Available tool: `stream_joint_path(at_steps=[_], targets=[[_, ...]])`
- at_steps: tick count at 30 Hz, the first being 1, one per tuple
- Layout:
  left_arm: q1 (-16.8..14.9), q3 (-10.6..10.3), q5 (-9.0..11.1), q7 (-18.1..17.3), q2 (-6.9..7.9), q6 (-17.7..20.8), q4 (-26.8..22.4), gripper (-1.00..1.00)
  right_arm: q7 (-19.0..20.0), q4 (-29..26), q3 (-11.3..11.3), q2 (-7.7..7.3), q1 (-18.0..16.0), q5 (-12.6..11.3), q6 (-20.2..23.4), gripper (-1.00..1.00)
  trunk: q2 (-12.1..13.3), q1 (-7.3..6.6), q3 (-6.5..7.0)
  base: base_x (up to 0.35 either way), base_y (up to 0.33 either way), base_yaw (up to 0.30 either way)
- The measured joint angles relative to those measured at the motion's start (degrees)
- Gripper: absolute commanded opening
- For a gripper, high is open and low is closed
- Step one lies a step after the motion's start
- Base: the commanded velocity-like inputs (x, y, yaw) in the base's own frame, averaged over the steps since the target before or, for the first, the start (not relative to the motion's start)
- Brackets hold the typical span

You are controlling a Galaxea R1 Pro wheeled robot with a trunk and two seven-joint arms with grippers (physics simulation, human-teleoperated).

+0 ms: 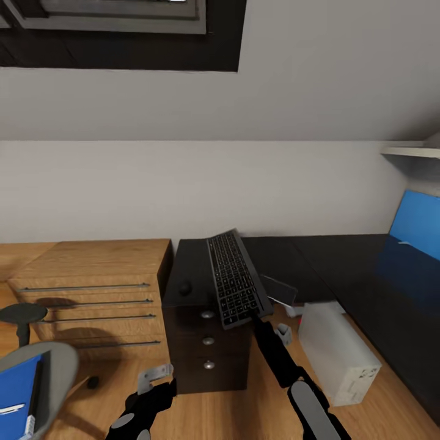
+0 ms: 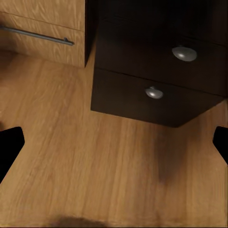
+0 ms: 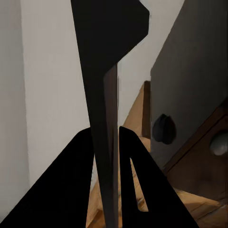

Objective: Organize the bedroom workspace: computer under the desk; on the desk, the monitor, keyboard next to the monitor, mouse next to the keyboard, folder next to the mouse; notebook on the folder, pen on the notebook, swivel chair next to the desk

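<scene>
My right gripper is shut on the near end of the keyboard, a slim one with dark keys, and holds it tilted over the end of the black desk. In the right wrist view the keyboard stands edge-on between the fingers. A dark mouse lies on the desk just left of it. The light grey computer stands on the floor by the desk. At lower left the grey swivel chair carries the blue folder. My left gripper hangs open and empty over the floor.
A low light-wood cabinet stands left of the desk's dark drawers. A blue back panel rises at the right. A dark flat panel leans under the desk behind the computer. Wooden floor lies below my left gripper.
</scene>
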Motion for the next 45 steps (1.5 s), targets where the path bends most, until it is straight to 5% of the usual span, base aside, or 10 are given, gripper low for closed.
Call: stream_joint_path(at_steps=[4, 7, 35, 45], targets=[[0.00, 0.00, 0.03, 0.00, 0.00, -0.02, 0.00, 1.00, -0.26, -2.75, -0.07, -2.99, 1.26, -0.26, 0.25, -1.00, 1.61, -0.88, 0.72, -0.338, -0.160, 0.000], [0.00, -0.04, 0.04, 0.05, 0.00, -0.01, 0.00, 1.00, -0.23, -3.26, -0.01, -3.89, 1.43, -0.42, 0.28, -1.00, 2.81, -1.54, 1.26, -0.315, -0.197, 0.000], [-0.02, -0.09, 0.35, 0.08, -0.01, -0.11, 0.00, 1.00, -0.55, -3.06, -0.34, -4.27, 1.56, -0.76, 0.39, -1.00, 14.05, -7.69, 6.29, -0.329, -0.082, 0.000], [0.00, -0.06, 0.15, 0.13, 0.00, -0.09, 0.00, 1.00, -0.74, -2.81, -0.43, -4.26, 1.56, -3.91, 0.34, -1.00, 18.06, -9.89, 8.08, -0.341, -0.141, 0.000]])
